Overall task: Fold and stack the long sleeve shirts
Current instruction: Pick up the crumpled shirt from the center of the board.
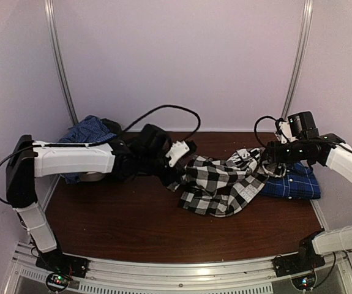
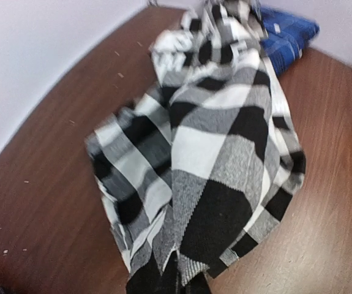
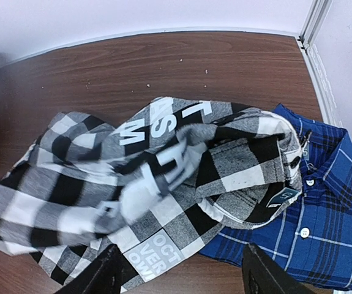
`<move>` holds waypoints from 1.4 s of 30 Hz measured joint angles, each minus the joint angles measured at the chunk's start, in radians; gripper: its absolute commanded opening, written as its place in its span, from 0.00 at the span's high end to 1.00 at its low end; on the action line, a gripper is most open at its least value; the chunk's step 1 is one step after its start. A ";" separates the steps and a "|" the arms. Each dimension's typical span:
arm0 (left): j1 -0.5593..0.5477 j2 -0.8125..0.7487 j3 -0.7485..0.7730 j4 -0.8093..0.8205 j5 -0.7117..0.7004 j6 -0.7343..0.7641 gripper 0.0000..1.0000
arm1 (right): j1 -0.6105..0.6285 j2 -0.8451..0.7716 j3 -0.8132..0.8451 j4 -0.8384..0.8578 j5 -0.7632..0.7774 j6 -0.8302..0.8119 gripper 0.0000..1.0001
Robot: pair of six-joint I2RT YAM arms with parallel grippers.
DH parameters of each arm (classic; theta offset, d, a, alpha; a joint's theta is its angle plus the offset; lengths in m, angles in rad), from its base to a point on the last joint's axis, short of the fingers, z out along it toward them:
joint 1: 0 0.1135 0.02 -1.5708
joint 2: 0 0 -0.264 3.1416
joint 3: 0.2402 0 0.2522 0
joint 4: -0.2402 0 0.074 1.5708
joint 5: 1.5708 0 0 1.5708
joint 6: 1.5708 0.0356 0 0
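Observation:
The black-and-white check shirt [image 1: 221, 184] lies crumpled mid-table, with white printed lettering on it [image 3: 163, 128]. My left gripper [image 1: 174, 179] is shut on its left edge; in the left wrist view the cloth [image 2: 212, 153] bunches into the jaws at the bottom edge [image 2: 185, 283]. The royal blue shirt [image 1: 293, 184] lies folded flat at the right, collar and white buttons showing [image 3: 322, 202], and the check shirt's collar overlaps its left side. My right gripper [image 3: 182, 278] hovers open over that overlap [image 1: 263, 160], fingers [image 3: 102, 275] wide apart, nothing between them.
A heap of blue checked cloth [image 1: 87, 131] and a small black cloth piece [image 1: 110, 126] sit at the back left, over a white rounded object [image 1: 91, 177]. Pale walls close the back and sides. A metal rail [image 1: 182, 269] runs along the near edge.

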 measured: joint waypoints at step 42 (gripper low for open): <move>0.401 -0.143 0.252 -0.262 0.355 -0.518 1.00 | 0.365 0.396 -0.067 0.360 -0.150 -0.088 0.25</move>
